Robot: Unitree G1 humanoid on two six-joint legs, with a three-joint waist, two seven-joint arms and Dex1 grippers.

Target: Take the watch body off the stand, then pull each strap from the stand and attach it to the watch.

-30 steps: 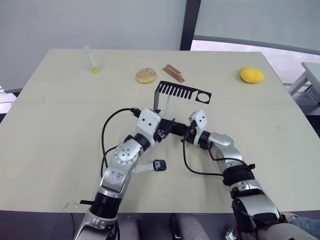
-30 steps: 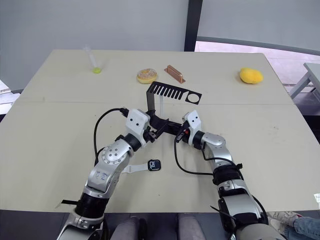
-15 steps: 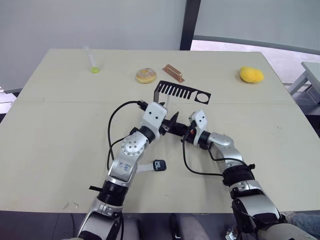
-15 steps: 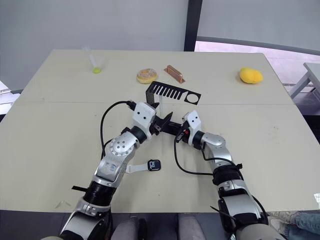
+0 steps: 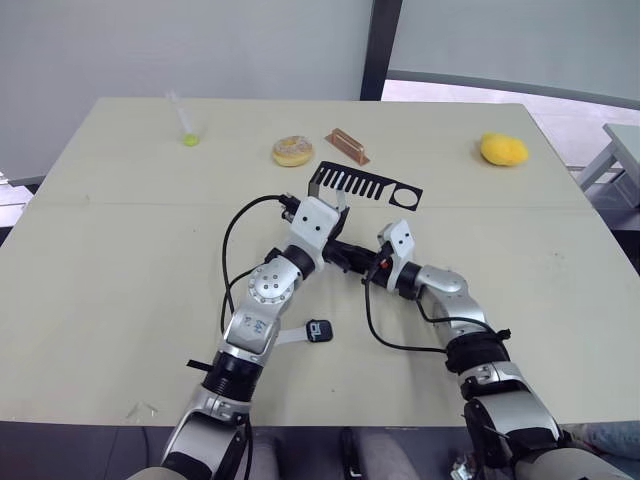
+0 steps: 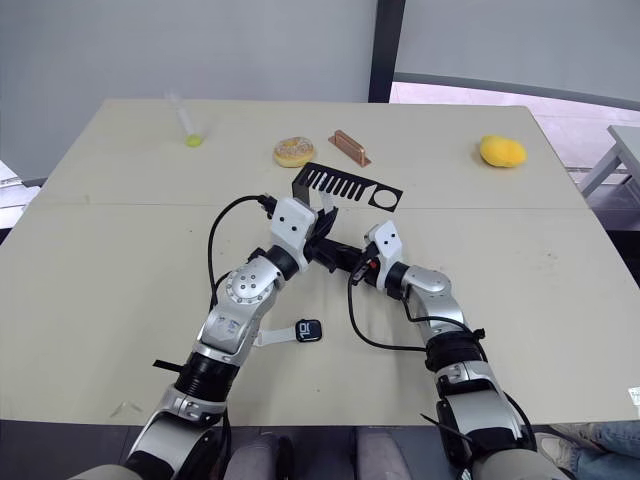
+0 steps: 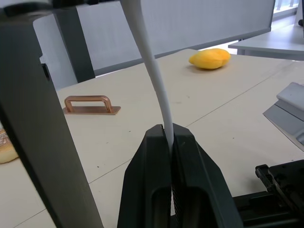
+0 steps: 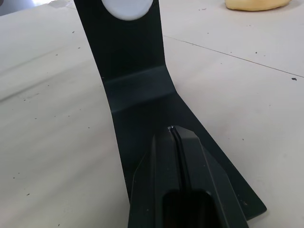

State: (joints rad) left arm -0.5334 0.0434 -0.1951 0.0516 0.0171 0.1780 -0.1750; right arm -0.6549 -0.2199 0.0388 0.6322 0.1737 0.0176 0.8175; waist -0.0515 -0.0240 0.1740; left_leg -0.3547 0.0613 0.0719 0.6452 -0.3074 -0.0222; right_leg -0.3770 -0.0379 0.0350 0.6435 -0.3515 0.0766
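Nearest the tabletop's [image 5: 100, 300] front edge, the watch body [image 5: 318, 330] lies flat with one white strap [image 5: 288, 337] already joined to it and running out toward the robot's left, beside the left forearm. Farther in, the right gripper [image 8: 174, 130] has its fingers closed together with no gap and pressed onto the flat base of the stand [image 5: 365, 184], apparently pinning it down. Just beside it, under the stand's slotted top plate, the left gripper [image 7: 166, 138] has its fingers clamped on the lower end of the second strap [image 7: 151, 66], which hangs from the plate overhead. This strap's long axis runs close to vertical, rising out of the fingers and bending slightly on its way up to the slots. The coming pull turns on that line: the strap goes up and away from the fingers into the comb, so it probably has to be drawn downward or out along the slot toward the robot. The left arm is the one placed for it. Beyond the stand sit a donut [image 5: 292, 151], a copper-coloured handle [image 5: 346, 146], a clear tube with a green end [image 5: 184, 122] and a yellow fruit [image 5: 502, 150], well apart.
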